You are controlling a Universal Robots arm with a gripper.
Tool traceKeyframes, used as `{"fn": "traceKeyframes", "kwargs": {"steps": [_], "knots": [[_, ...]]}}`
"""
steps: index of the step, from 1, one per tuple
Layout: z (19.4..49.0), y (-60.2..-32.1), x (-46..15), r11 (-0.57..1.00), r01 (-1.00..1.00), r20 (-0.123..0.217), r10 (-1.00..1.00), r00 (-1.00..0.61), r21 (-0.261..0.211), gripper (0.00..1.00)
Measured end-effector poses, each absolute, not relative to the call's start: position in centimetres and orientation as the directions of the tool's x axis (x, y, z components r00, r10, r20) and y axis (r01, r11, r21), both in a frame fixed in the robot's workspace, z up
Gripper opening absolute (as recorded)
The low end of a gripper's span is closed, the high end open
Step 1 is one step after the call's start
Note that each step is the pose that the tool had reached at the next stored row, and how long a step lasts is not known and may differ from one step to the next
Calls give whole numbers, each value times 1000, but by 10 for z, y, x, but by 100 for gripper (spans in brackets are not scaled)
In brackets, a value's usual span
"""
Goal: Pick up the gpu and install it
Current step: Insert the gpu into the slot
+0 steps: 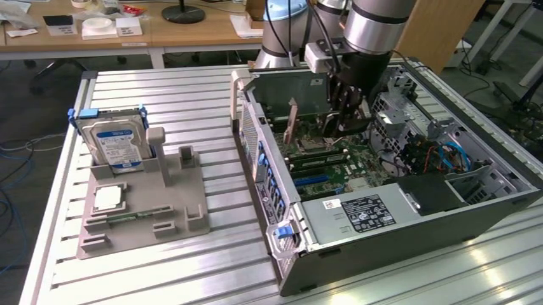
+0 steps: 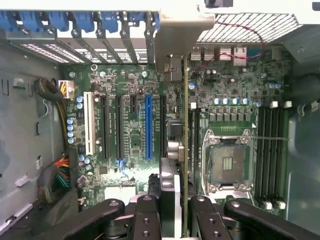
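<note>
Arm (image 1: 373, 32) near vertical, wrist pointing straight down, reaching in from the far side of the exterior view. Gripper (image 1: 345, 117) low, black fingers (image 2: 146, 220) pointing down, jaws part closed and clamped on the gpu (image 2: 185, 150), one finger on each face. Card held on edge, upright, in line with the fingers. Small white box on the wrist, facing the exterior view's left.
</note>
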State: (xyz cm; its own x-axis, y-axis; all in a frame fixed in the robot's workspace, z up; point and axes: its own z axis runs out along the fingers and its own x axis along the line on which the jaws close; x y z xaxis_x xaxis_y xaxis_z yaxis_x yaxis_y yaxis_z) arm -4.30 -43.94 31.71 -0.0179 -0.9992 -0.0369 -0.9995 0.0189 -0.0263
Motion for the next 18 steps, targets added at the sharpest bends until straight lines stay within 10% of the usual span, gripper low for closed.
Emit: {"fn": "traceKeyframes", "kwargs": {"steps": [18], "knots": [[291,-449,-51,31,-999,-32,-999,-31,-15,28]]}}
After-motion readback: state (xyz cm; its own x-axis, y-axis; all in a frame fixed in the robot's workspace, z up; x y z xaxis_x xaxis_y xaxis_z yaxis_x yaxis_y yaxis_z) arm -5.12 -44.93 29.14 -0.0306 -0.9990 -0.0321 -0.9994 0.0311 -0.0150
